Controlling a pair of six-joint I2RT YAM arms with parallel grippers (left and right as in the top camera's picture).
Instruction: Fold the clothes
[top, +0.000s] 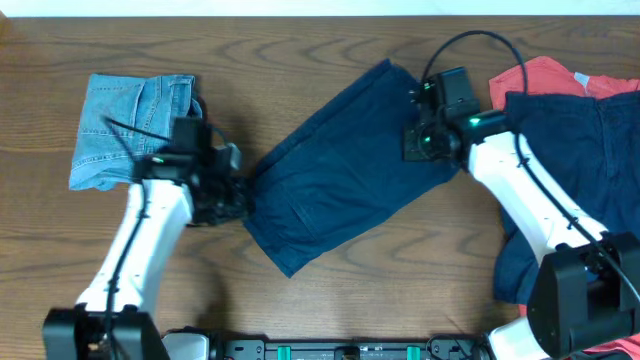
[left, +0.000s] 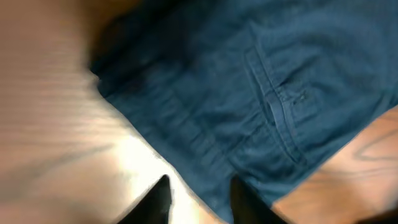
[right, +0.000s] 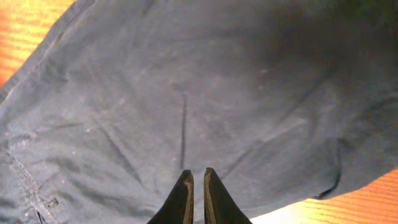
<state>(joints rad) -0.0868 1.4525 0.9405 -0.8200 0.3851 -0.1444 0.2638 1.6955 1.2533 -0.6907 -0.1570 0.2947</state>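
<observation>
Dark navy shorts (top: 340, 170) lie flat and diagonal across the middle of the table. My left gripper (top: 237, 197) is at their lower left edge. In the left wrist view it (left: 199, 199) is open, with one finger over bare wood and the other over the hem of the shorts (left: 261, 93). My right gripper (top: 420, 140) is over the upper right part of the shorts. In the right wrist view its fingers (right: 194, 186) are shut together well above the flat fabric (right: 186, 93), with no cloth visibly pinched between them.
Folded light blue denim (top: 130, 130) lies at the back left, right behind my left arm. A pile at the right holds a red garment (top: 545, 78) and a large navy garment (top: 580, 150) under my right arm. Bare wood shows along the front.
</observation>
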